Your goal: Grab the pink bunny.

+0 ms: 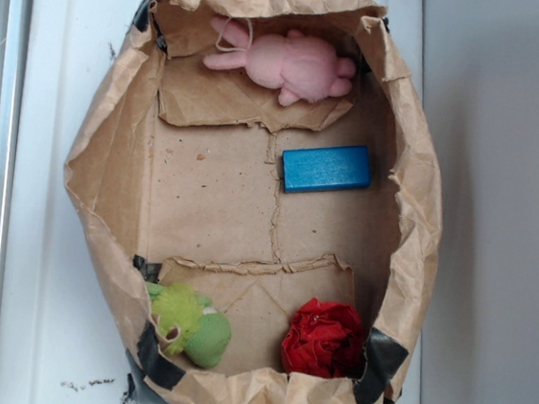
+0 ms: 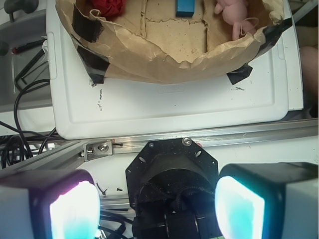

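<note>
1. Exterior view: a brown paper bag (image 1: 112, 137) with rolled-down walls, patched with black tape (image 1: 158, 364), sits on a white tray (image 1: 67, 65).
2. Exterior view: the pink bunny (image 1: 294, 65) lies on its side against the bag's far wall, ears pointing toward the far-left corner.
3. Exterior view: a blue block (image 1: 326, 168) lies flat near the bag's right wall, just nearer than the bunny and not touching it.
4. Exterior view: a green plush toy (image 1: 189, 324) fills the near-left corner; a red ruffled ball (image 1: 325, 338) fills the near-right corner.
5. Wrist view: the gripper (image 2: 149, 204) hangs outside the bag, over an aluminium rail (image 2: 199, 137) at the tray's edge. Its two glowing pads (image 2: 72, 211) stand wide apart, with nothing between them.
6. Wrist view: the bunny shows at the upper right inside the bag rim, well apart from the gripper.
</note>
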You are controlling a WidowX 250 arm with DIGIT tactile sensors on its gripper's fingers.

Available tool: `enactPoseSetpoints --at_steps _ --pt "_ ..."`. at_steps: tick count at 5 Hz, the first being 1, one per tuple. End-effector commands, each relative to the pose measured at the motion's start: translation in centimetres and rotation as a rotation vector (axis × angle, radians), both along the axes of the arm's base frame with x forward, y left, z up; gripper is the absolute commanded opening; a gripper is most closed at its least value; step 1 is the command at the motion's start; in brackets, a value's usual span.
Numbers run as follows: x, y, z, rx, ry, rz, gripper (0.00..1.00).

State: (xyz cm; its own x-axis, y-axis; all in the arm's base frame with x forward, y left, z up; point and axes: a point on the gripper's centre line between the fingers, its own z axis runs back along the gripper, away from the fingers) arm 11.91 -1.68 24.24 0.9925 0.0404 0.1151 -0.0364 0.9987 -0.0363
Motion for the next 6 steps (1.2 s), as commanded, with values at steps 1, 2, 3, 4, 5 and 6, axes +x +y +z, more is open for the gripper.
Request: enactPoseSetpoints --at_steps 1,2,3,4,5,6 --pt "0.0 0.0 0.0 0.000 0.000 0.000 1.00" --pt "5.0 3.4 -1.4 -0.021 -0.088 -0.250 1.00" --pt "8.5 5.5 -2.3 0.020 -0.074 -0.263 1.00" --pt "11.1 6.7 -4.2 0.070 -0.038 -0.408 1.00" --pt "12.5 7.2 -5.8 0.127 -0.025 -0.293 1.00" --pt "12.5 7.2 -5.8 0.127 -0.025 -0.293 1.00"
